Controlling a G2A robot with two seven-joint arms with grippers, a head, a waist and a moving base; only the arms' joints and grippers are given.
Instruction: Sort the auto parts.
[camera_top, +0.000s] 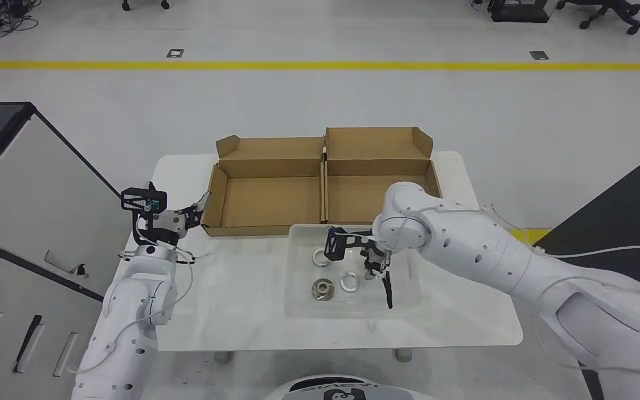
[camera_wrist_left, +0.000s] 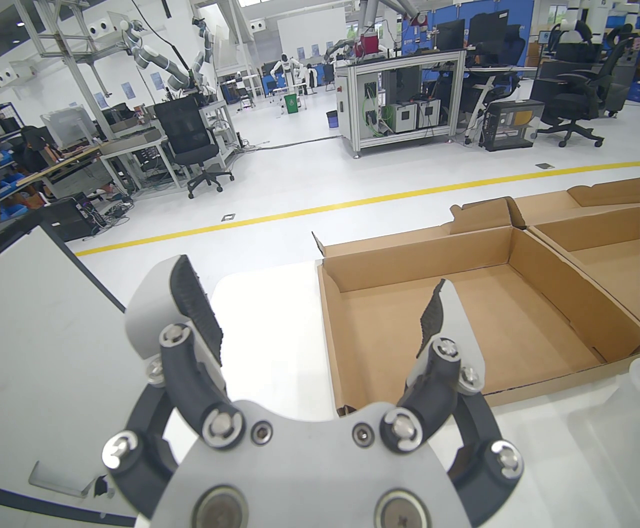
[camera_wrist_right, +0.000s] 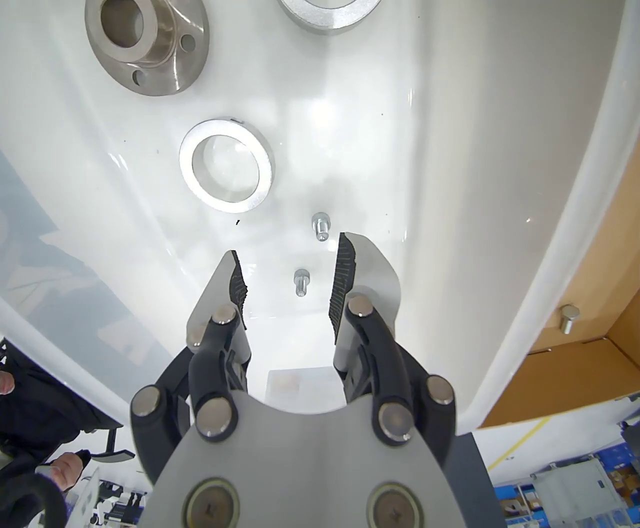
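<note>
A white table stands on a pale workshop floor crossed by a yellow line. Above the table's left edge hangs the left gripper, fingers spread wide and holding nothing, just off the near-left corner of the left shallow brown cardboard box. That box sits at the far edge, touching the right shallow brown cardboard box. Against their near walls lies a white plastic tray. In it, from its left: a grey metal flanged hub, two flat silver rings, then two small silver bolts. The right gripper is down in the tray, fingers apart on either side of the nearer bolt without touching it; the other bolt lies just beyond the fingertips.
</note>
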